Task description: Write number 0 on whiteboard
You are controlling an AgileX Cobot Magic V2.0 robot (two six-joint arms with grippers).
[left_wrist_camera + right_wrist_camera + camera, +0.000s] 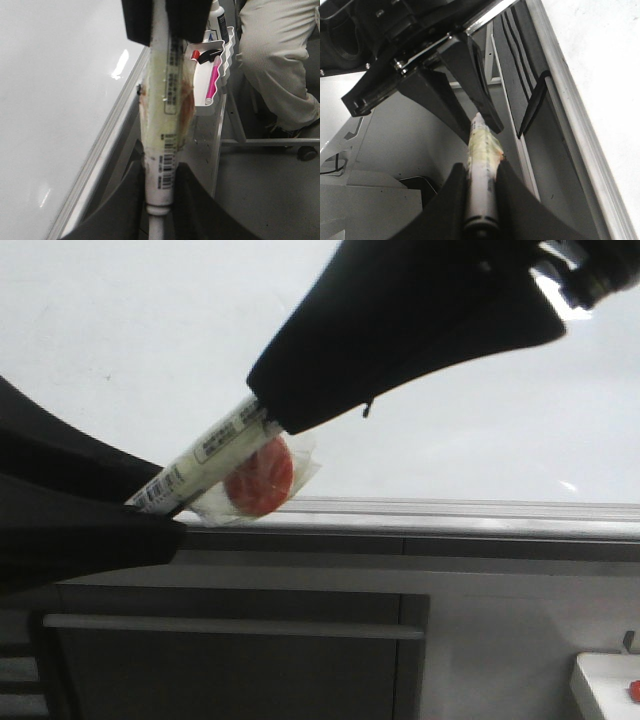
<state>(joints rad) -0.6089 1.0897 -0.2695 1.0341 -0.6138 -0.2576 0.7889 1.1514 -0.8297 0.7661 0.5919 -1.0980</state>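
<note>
A white marker pen (210, 455) with barcode labels hangs slantwise in front of the whiteboard (150, 320), just above its grey ledge (450, 510). A red disc (260, 478) in clear wrap is stuck to the pen's side. My left gripper (150, 502) is shut on the pen's lower end, seen close in the left wrist view (161, 185). My right gripper (270, 405) is shut on its upper end, with the barrel (482, 150) pressed between its fingers (482, 175). The pen's tip is hidden. The number 0 does not show on the board.
A white wavy tray (220, 75) holding a pink pen and a red-and-black one hangs past the board's ledge. A person's leg (280, 60) in beige trousers stands beside it. Below the ledge is a grey cabinet with a bar handle (230, 625).
</note>
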